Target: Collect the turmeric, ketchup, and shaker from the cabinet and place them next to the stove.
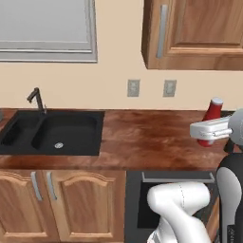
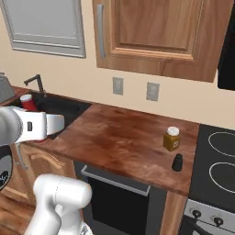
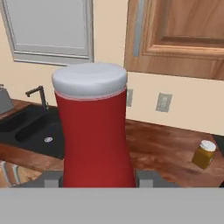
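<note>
Fingers (image 3: 51, 179): I see two grey pads, one on each side of the ketchup's base in the hand view, pinching the bottle between them.

Gripper (image 3: 98, 181): closed on the ketchup (image 3: 94, 131). In the left base view I find the white hand (image 1: 209, 129) crossing the bottle's lower part.

Ketchup, held: red body, white cap, upright in the hand view. In the left base view the bottle (image 1: 212, 114) leans slightly and shows above the hand at the right edge, over the counter. In the right base view I see just its cap and red shoulder (image 2: 28, 102) behind the arm, at the left, toward the sink.

Turmeric (image 2: 171, 138): amber jar, white lid, upright on the counter (image 2: 119, 137), just beside the stove (image 2: 220, 160). I also see it small at the right of the hand view (image 3: 204, 154).

Shaker (image 2: 177, 162): small, near-black, upright on the counter, in front of the turmeric and near it, close beside the stove's left edge. The two are apart, not touching.

Cabinet (image 2: 160, 32): brown wall unit above the counter, raised-panel door, steel handle at its left side.

Sink (image 1: 52, 130): black double basin with dark faucet (image 1: 36, 98), set in the counter left of the arm.

Wall outlets (image 1: 133, 88): two grey plates on the beige wall below the cabinet.
</note>
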### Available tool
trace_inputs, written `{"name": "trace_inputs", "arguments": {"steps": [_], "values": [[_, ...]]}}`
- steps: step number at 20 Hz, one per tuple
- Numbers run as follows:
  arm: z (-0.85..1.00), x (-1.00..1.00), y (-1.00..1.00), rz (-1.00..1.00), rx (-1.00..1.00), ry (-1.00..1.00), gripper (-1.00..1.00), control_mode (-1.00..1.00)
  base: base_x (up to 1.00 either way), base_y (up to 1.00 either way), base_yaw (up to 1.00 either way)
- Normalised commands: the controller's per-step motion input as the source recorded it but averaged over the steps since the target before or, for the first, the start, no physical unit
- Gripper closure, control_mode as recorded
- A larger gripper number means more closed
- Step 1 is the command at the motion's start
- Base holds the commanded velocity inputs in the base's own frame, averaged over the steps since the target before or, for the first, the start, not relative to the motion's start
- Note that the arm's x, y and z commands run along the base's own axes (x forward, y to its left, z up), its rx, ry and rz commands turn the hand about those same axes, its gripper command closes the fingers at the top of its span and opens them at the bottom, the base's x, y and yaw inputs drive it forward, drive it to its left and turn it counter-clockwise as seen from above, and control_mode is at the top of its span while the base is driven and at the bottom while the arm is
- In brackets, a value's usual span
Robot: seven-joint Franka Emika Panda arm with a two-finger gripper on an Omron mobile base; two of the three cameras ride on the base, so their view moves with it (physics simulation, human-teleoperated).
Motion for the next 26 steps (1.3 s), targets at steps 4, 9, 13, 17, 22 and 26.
{"name": "trace_inputs", "arguments": {"steps": [4, 9, 13, 17, 22, 26], "values": [[0.0, 0.0, 0.0, 0.0, 0.0, 0.0, 1.0, 1.0, 0.3, -1.0, -0.15], [0.0, 0.0, 0.0, 0.0, 0.0, 0.0, 1.0, 1.0, 0.33, -0.97, -0.13], [-0.07, 0.11, -0.2, -0.01, 0.04, 0.01, 1.0, -1.0, 0.31, -0.6, -0.05], [-0.37, 0.42, -0.79, -0.01, 0.17, 0.04, 1.0, -1.0, 0.0, 0.0, 0.0], [-0.49, 0.34, -0.8, 0.0, 0.13, 0.03, 1.0, -1.0, 0.0, 0.0, 0.0], [-0.49, 0.27, -0.8, 0.0, 0.12, 0.01, 1.0, -1.0, 0.0, 0.0, 0.0]]}}
